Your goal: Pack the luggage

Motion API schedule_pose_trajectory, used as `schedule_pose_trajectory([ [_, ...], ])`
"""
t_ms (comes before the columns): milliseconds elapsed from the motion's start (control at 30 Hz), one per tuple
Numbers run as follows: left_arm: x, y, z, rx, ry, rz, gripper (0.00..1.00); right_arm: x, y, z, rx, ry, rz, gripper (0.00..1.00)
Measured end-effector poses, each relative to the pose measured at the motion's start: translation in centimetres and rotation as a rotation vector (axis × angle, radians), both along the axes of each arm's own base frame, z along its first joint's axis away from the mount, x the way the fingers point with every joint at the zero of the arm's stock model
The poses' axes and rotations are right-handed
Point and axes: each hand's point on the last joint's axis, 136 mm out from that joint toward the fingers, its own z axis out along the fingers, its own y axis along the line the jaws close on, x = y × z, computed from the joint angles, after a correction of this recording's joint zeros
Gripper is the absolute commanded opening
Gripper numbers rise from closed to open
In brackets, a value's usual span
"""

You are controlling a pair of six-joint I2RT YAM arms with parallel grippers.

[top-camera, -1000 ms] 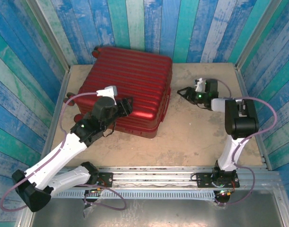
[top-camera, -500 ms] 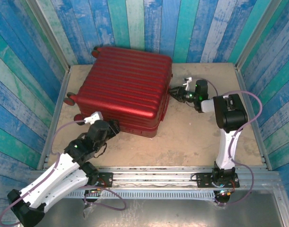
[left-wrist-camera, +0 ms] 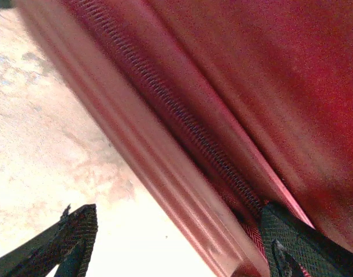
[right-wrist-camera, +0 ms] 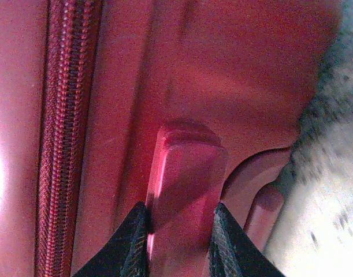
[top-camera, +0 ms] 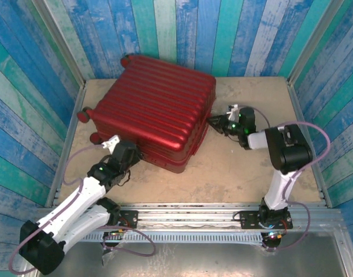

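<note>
Count: I am seeing one piece of luggage (top-camera: pixel 156 107), a closed dark-red ribbed suitcase, and two arms working at it. The suitcase is lying flat on the far-left part of the sandy table (top-camera: pixel 240 167), turned at an angle, with two small wheels (top-camera: pixel 84 113) pointing at the left wall.

The left gripper (top-camera: pixel 134 154) is sitting at the suitcase's near-left corner. Its jaws are standing wide apart and gripping nothing; in the left wrist view the near edge and zipper seam are running between the two fingers (left-wrist-camera: pixel 72 242).

The right gripper (top-camera: pixel 215 122) is reaching in at the suitcase's right side. In the right wrist view its fingers (right-wrist-camera: pixel 133 242) are pressing on both sides of a raised red moulded piece (right-wrist-camera: pixel 188 173) beside the zipper (right-wrist-camera: pixel 58 144), so it is clamping onto the suitcase's side handle.

Obstructions: blue-and-teal plank walls (top-camera: pixel 182 34) are closing in on the left, far and right sides, and the suitcase's far corner is lying close against the far wall. Open table is lying to the right of the suitcase and along the near rail (top-camera: pixel 193 216).
</note>
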Motion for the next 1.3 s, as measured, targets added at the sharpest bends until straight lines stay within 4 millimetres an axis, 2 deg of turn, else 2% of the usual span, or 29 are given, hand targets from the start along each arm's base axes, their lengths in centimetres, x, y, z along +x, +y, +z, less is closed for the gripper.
schedule_pose_trajectory([
  [133, 2.3, 2.2, 0.1, 0.044, 0.004, 0.086, 0.81, -3.5, 1.0, -0.1, -0.104, -0.037, -0.107, 0.02],
  [233, 4.0, 4.3, 0.4, 0.109, 0.017, 0.155, 0.84, -5.9, 3.1, -0.1, -0.183, -0.075, -0.169, 0.17],
  [300, 4.7, 5.9, 0.5, 0.164, 0.043, 0.185, 0.85, -7.1, 4.6, -0.1, -0.231, -0.099, -0.194, 0.20],
  [367, 5.0, 7.3, -0.4, 0.201, 0.101, 0.201, 0.86, -8.2, 5.8, -0.3, -0.282, -0.131, -0.205, 0.31],
  [433, 6.1, 8.4, -0.4, 0.203, 0.114, 0.213, 0.89, -9.5, 7.5, 0.6, -0.328, -0.220, -0.168, 0.37],
  [467, 6.4, 8.4, -0.4, 0.189, 0.114, 0.202, 0.90, -11.2, 9.5, 0.9, -0.331, -0.250, -0.078, 0.40],
  [500, 6.8, 7.9, -0.2, 0.167, 0.109, 0.174, 0.91, -14.1, 12.1, 0.6, -0.339, -0.274, 0.053, 0.45],
  [533, 7.1, 7.3, 0.1, 0.146, 0.102, 0.145, 0.92, -17.0, 13.8, -0.1, -0.355, -0.280, 0.166, 0.47],
  [600, 7.6, 6.7, 1.2, 0.127, 0.074, 0.113, 0.93, -21.2, 14.8, -1.8, -0.407, -0.280, 0.318, 0.50],
  [667, 7.7, 6.6, 3.4, 0.122, 0.018, 0.108, 0.93, -22.9, 13.5, -2.8, -0.479, -0.265, 0.375, 0.53],
  [733, 6.8, 6.8, 6.9, 0.105, -0.082, 0.115, 0.93, -23.3, 11.6, -2.1, -0.540, -0.279, 0.374, 0.55],
  [800, 4.8, 7.1, 10.6, 0.071, -0.193, 0.130, 0.91, -22.9, 9.8, -0.1, -0.579, -0.318, 0.335, 0.58],
  [867, 2.1, 7.2, 13.8, 0.007, -0.309, 0.147, 0.84, -22.3, 8.0, 2.6, -0.601, -0.376, 0.275, 0.62],
  [933, -0.6, 7.2, 15.9, -0.076, -0.406, 0.156, 0.77, -21.3, 5.8, 5.4, -0.607, -0.424, 0.197, 0.63],
  [1000, -3.1, 6.6, 15.9, -0.170, -0.450, 0.145, 0.74, -19.6, 3.0, 7.8, -0.611, -0.442, 0.095, 0.63],
  [1133, -6.0, 5.5, 13.1, -0.315, -0.397, 0.137, 0.73, -16.2, -3.2, 11.0, -0.636, -0.439, -0.116, 0.65],
  [1200, -7.0, 5.1, 12.4, -0.368, -0.368, 0.135, 0.74, -15.0, -5.5, 11.9, -0.658, -0.419, -0.176, 0.65],
  [1300, -7.6, 4.4, 11.8, -0.411, -0.332, 0.117, 0.77, -13.3, -7.6, 13.2, -0.675, -0.387, -0.221, 0.66],
])
